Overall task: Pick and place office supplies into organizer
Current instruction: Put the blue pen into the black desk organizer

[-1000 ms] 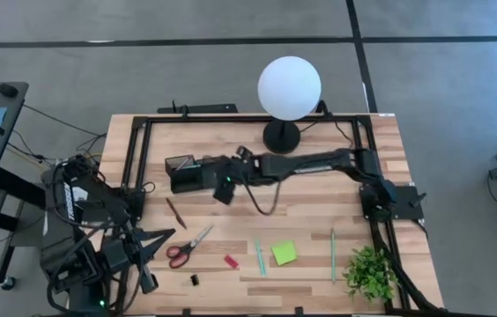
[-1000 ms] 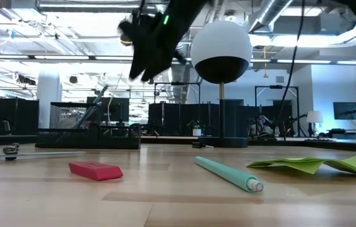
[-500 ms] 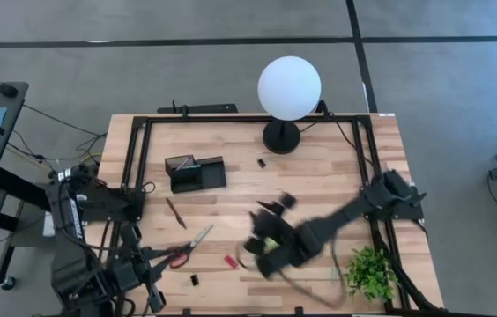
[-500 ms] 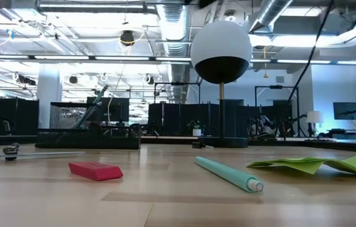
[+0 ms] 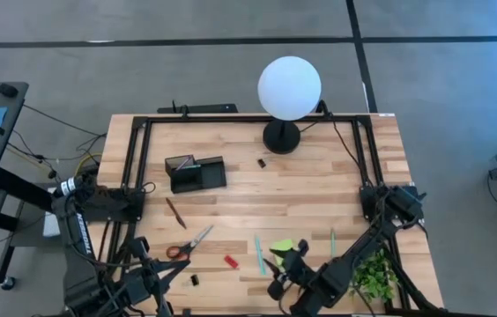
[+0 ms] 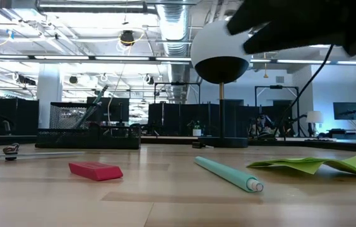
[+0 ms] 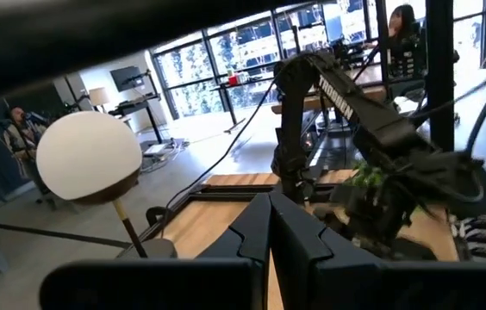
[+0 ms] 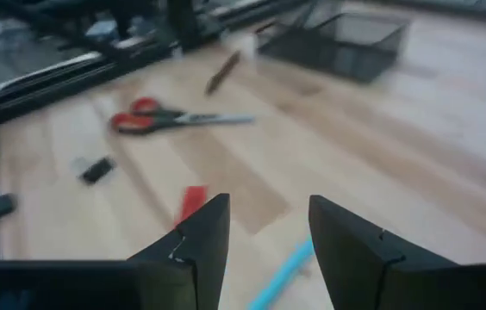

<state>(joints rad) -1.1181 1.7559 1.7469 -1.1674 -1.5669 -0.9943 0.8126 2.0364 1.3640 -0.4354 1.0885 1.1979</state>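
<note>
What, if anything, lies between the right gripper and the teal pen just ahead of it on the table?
Nothing visible does. The right gripper is open, and only bare wood shows around the teal pen between its fingers; the red piece lies off to one side.

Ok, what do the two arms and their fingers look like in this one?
Both arms are dark with black cables along them. The right gripper has two flat, angular black fingers. The left gripper has matching black fingers; the right arm carries white lettering.

wooden table bears organizer, lamp, scissors, pens, plant.
</note>
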